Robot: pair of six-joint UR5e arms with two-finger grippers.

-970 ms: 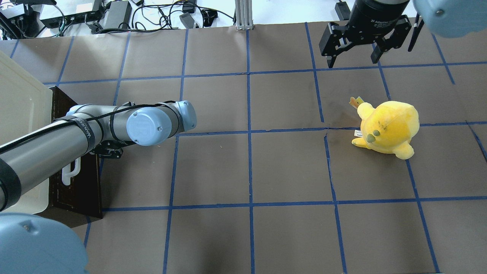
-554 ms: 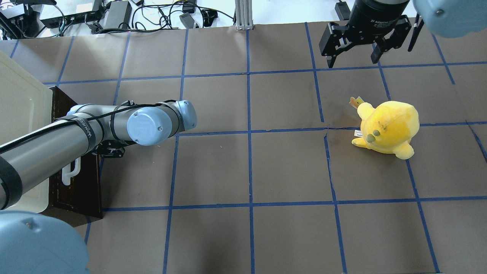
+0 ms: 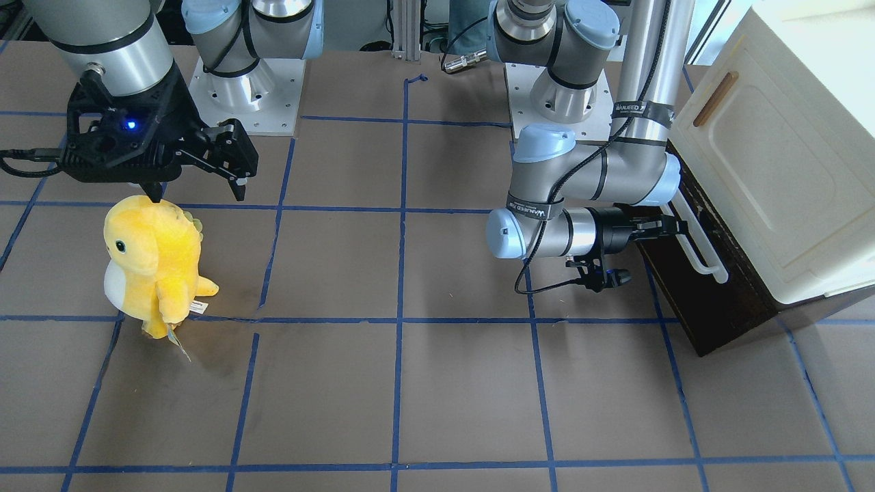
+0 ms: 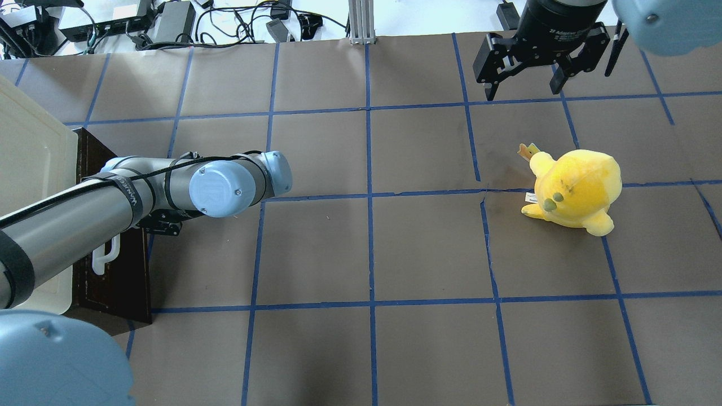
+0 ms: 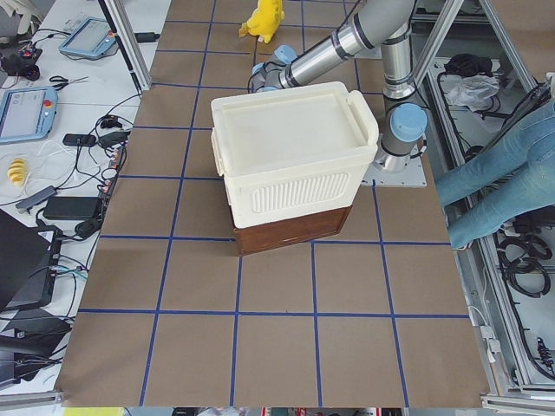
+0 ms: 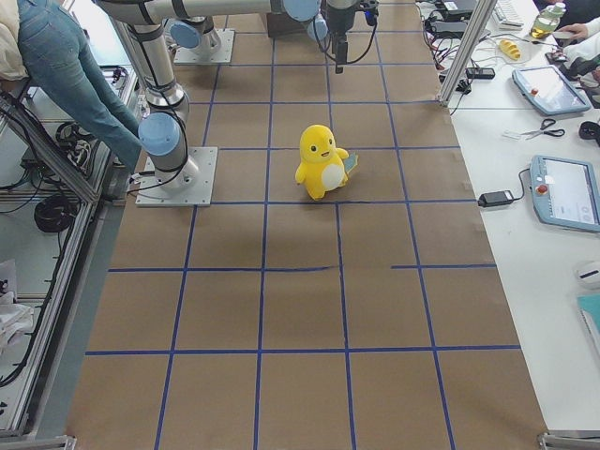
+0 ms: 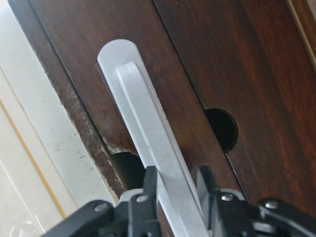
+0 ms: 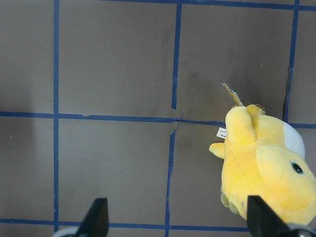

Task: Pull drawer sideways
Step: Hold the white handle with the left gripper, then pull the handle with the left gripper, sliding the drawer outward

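The drawer's dark brown front (image 3: 718,301) sits under a cream cabinet at the table's left end, and also shows in the overhead view (image 4: 115,282). Its long white bar handle (image 3: 703,249) runs along the front. In the left wrist view the handle (image 7: 153,143) passes between my left gripper's fingers (image 7: 149,185), which do not yet press on it. My left gripper (image 3: 673,225) is still closing on the handle. My right gripper (image 4: 522,84) hangs open and empty at the far right, above the table and beyond a plush toy.
The cream cabinet (image 3: 772,171) with a small wooden handle stands on top of the drawer unit. A yellow plush toy (image 4: 575,189) stands on the right half of the table, below the right gripper (image 8: 177,217). Blue tape lines grid the brown table cover.
My left arm's wrist has not visibly shifted. The drawer front shows no visible movement. The right arm has not moved.
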